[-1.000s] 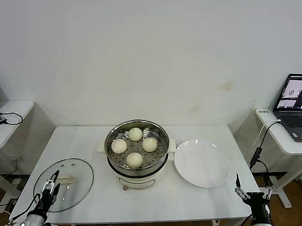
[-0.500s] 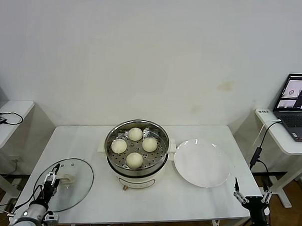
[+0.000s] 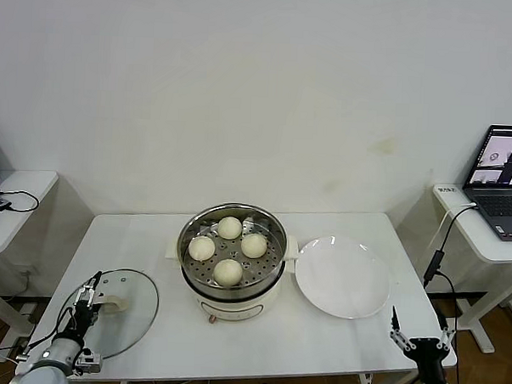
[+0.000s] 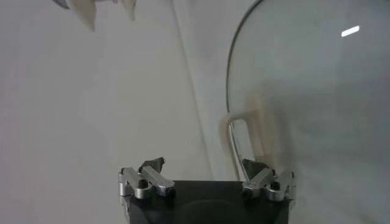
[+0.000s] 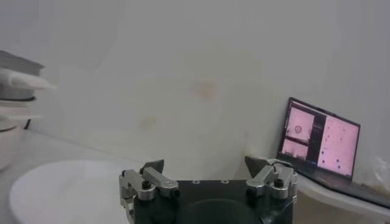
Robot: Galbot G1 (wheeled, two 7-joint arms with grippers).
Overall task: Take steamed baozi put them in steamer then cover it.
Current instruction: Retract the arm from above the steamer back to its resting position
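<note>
All four steamed baozi (image 3: 229, 250) sit on the perforated tray of the steamer (image 3: 231, 286), mid-table, so what's left for you is the cover (image 3: 132, 316). It lies flat on the table well to the steamer's left, near the front corner, cream-white handle (image 3: 115, 304) up.

Your left gripper (image 3: 87, 293) hangs right at the cover's near-left rim, jaws spread wide and pinching nothing; in its wrist view the handle (image 4: 244, 134) stands just ahead, a touch off toward one finger (image 4: 267, 180). Your right gripper (image 3: 416, 335) is drifting slowly, well above table height, off the front right corner, past the empty white plate (image 3: 343, 277), jaws likewise spread and empty.

About that cover: glass with a metal rim, so expect it stiff, fairly heavy for its thinness, smooth and slick, and breakable if it drops or knocks the pot. I'd leave the rim alone; the oblong handle is the one sound hold. Straddle it across the narrow way, centred, or the disc will likely tip in your grip. It looks about as wide as the pot, so it must land level.
</note>
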